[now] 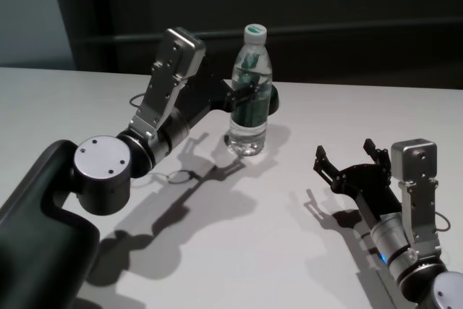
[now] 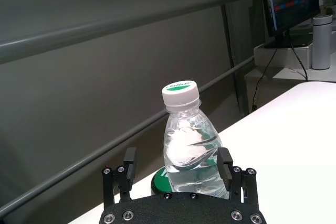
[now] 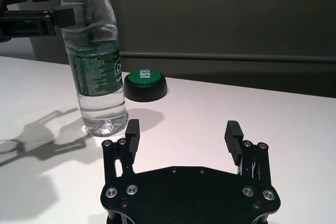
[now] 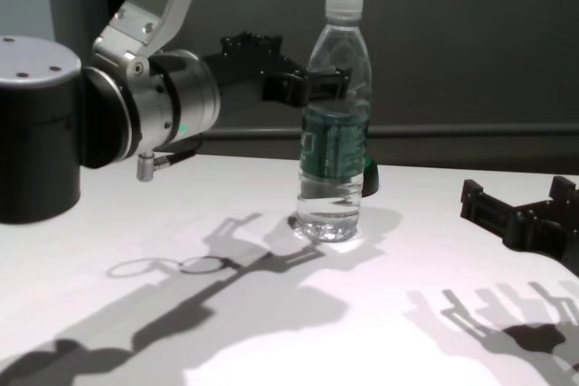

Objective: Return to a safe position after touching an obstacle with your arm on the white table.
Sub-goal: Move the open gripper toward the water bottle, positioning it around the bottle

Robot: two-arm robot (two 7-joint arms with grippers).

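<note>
The tall clear plastic water bottle with a white screw cap and dark green label band [image 1: 250, 92] stands upright on the wide plain white table [image 1: 65, 99], toward its far edge and roughly midway between the side edges. Just behind it, closer to the far edge, sits a small dark rounded object with a green top [image 3: 146, 84] (it looks like a push button, and it is not the obstacle).

The left gripper [image 1: 253, 93] is raised off the tabletop at the height of the bottle's upper body, its fingers spread apart with one on either side of the bottle. From the left wrist view the bottle fills the gap between the fingers [image 2: 129, 162]; whether either finger actually presses on the plastic I cannot tell, though the arm is plainly right at the bottle. The bottle is not tilted or pushed over.

The right gripper [image 1: 349, 158] rests low near the table's near right corner, fingers apart and holding nothing, well away from the bottle; it seems parked.

By my reading, the touching part is at or about its end: the left arm has reached the obstacle. What is left is the whole retreat, drawing the left gripper straight back off the bottle without dragging it over, then folding the arm to its safe pose near the table's near left side.
</note>
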